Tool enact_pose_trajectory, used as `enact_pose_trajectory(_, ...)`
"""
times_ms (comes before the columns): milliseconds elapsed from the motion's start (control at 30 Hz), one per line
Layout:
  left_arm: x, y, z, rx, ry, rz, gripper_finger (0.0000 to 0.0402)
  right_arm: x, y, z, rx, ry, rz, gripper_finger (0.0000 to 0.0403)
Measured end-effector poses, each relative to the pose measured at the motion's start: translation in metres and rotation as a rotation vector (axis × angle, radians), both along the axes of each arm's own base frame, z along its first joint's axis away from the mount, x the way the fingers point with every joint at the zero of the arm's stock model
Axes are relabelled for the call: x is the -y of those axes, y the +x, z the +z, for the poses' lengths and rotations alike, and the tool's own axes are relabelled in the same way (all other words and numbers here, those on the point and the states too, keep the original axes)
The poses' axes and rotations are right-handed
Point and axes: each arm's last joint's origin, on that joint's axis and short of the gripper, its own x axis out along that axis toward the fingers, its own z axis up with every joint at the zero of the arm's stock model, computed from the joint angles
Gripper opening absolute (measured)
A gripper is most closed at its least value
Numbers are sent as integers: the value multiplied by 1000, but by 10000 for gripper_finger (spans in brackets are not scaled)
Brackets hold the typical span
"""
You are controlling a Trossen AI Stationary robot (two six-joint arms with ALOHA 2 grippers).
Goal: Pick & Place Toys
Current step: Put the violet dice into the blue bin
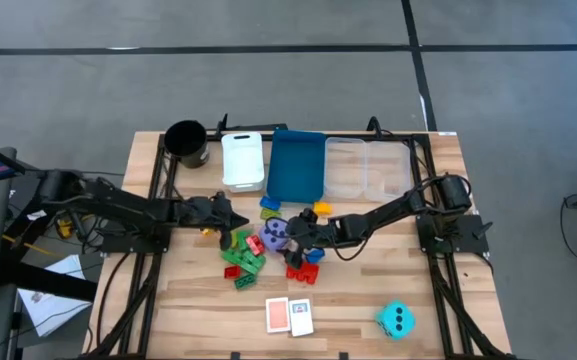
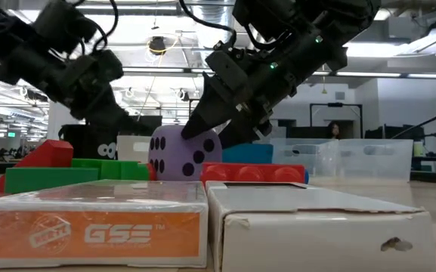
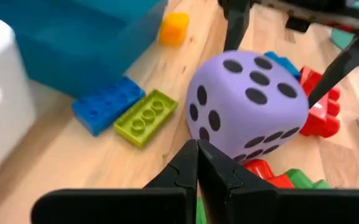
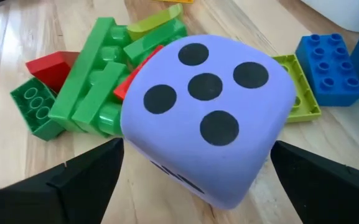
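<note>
A purple die (image 1: 275, 233) with black dots sits on the table in the middle of a heap of bricks. My right gripper (image 4: 198, 152) reaches in from the right, slanting down, open, with one finger on either side of the die (image 4: 204, 112). My left gripper (image 3: 198, 155) is shut and hangs low just left of the die (image 3: 247, 106), over green bricks (image 1: 243, 257). Red bricks (image 1: 298, 272), a blue brick (image 3: 107, 104) and a lime plate (image 3: 145, 116) lie around the die. A cyan die (image 1: 395, 320) and two card boxes lie near the front edge. My right gripper's fingers (image 4: 98, 168) stand close to two opposite sides of the purple die, coming from the table's right and slanting down. I cannot tell whether they touch it.
Along the far edge stand a black cup (image 1: 186, 142), a white bin (image 1: 242, 160), a blue bin (image 1: 298, 163) and a clear bin (image 1: 368, 168). An orange brick (image 1: 322, 208) lies in front of the blue bin. There is bare wood at the table's front left.
</note>
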Motion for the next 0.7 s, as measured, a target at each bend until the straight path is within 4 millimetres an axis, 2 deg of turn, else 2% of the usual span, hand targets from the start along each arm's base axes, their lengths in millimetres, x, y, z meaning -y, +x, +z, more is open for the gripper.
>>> enact_pose_trajectory(133, 1, 12, -8, 43, -18, -36, 0, -1, 0, 0, 1, 0, 3, 399)
enact_pose_trajectory(433, 8, 52, -18, -51, -62, -113, 0, -2, -1, -1, -10, -3, -5, 399)
enact_pose_trajectory(700, 19, 57, -10, -34, -113, -148, 1, -5, -5, -3, -56, 24, -35, 399)
